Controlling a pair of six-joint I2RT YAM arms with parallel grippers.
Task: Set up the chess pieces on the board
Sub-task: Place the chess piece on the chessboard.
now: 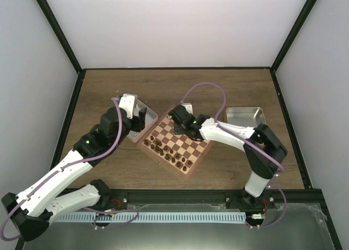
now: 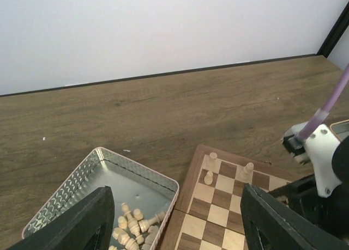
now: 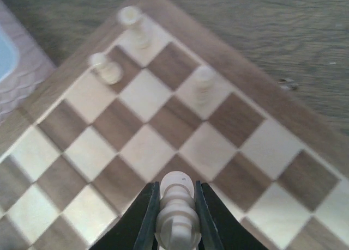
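The board (image 1: 192,146) lies turned like a diamond, with dark pieces (image 1: 163,152) along its near-left side. My right gripper (image 3: 175,220) is shut on a light beige chess piece (image 3: 176,187) and holds it above the board (image 3: 142,146) near its far corner. Three beige pieces (image 3: 204,82) stand on squares by that corner. My left gripper (image 2: 174,228) is open and empty, over the edge between the board (image 2: 218,212) and a silver tray (image 2: 103,160) that holds several beige pieces (image 2: 131,223) lying down.
The left tray (image 1: 146,119) touches the board's far-left side. A second silver tray (image 1: 245,116) sits to the right of the board. The right arm's wrist (image 2: 322,157) shows at the right in the left wrist view.
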